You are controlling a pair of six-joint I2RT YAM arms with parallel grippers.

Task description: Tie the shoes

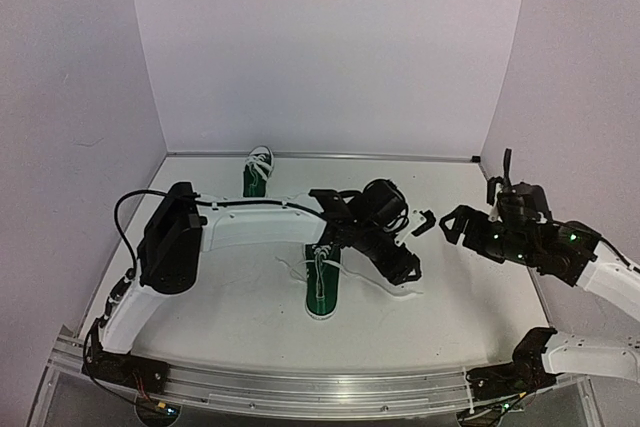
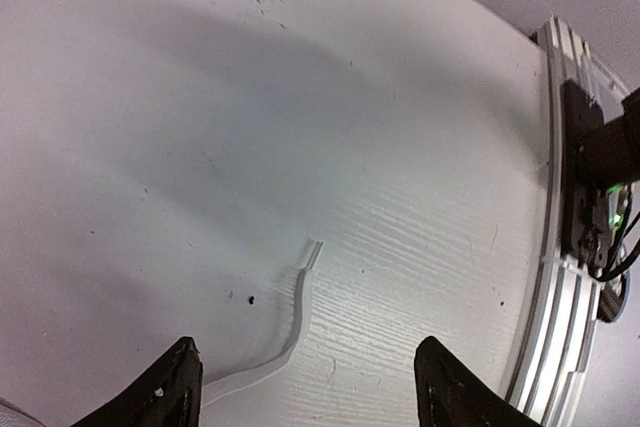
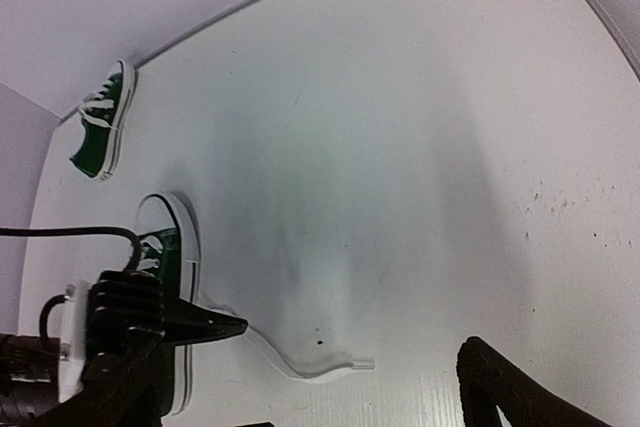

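One of the shoes (image 1: 322,287), a dark green sneaker with white laces, lies mid-table, toe towards the back. The other shoe (image 1: 257,173) stands by the back wall. From the near shoe (image 3: 168,247) a white lace (image 1: 404,292) trails right across the table. My left gripper (image 1: 407,269) hovers low over that lace, open. In the left wrist view the lace end (image 2: 296,309) lies flat between its spread fingertips (image 2: 182,379), touching neither. My right gripper (image 1: 432,222) is open a little to the right, above the table, holding nothing. The right wrist view shows the far shoe (image 3: 104,119) and the lace (image 3: 290,362).
White table (image 1: 220,297) with purple walls on three sides. The left arm (image 1: 250,227) stretches across above the near shoe's toe. A metal rail (image 1: 300,392) with both arm bases runs along the near edge. The right arm's base (image 2: 600,197) shows in the left wrist view.
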